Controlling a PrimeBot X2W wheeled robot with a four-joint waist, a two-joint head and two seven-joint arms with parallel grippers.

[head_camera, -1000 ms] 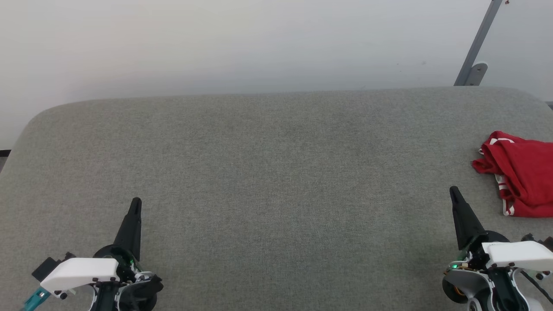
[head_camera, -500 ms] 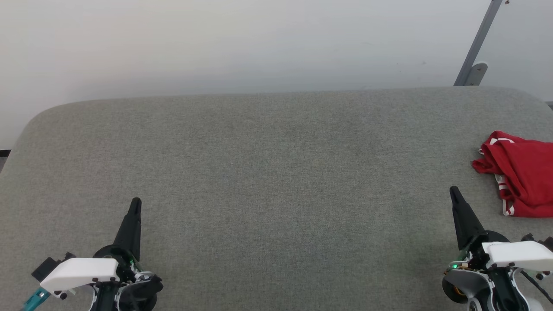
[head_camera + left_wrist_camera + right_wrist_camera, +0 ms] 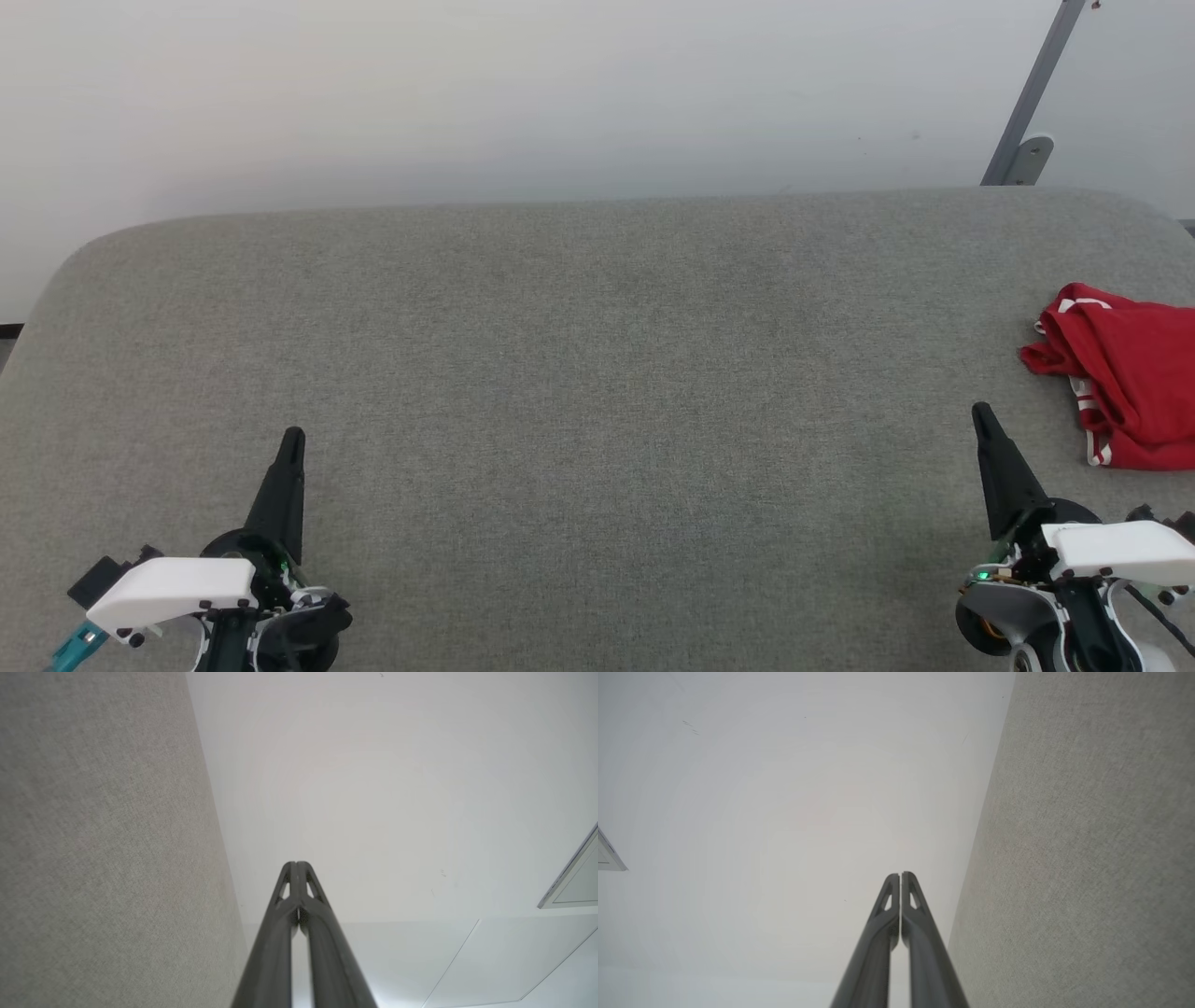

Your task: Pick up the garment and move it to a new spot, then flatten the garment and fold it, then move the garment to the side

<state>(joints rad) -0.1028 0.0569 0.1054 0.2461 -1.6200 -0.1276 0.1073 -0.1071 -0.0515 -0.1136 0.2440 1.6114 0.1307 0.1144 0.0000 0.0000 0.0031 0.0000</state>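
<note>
The garment (image 3: 1125,373), bright red with white and striped trim, lies loosely folded at the right edge of the grey table (image 3: 597,373), partly cut off by the head view's border. My right gripper (image 3: 980,413) stands shut and holds nothing, down and to the left of the garment, apart from it. My left gripper (image 3: 293,437) is shut too at the lower left, far from the garment. In the left wrist view my left gripper (image 3: 296,863) has its fingers pressed together against the pale wall. In the right wrist view my right gripper (image 3: 900,874) looks the same.
A white wall (image 3: 467,93) rises behind the table's far edge. A grey metal post with a bracket (image 3: 1025,149) leans at the back right. The table has rounded far corners.
</note>
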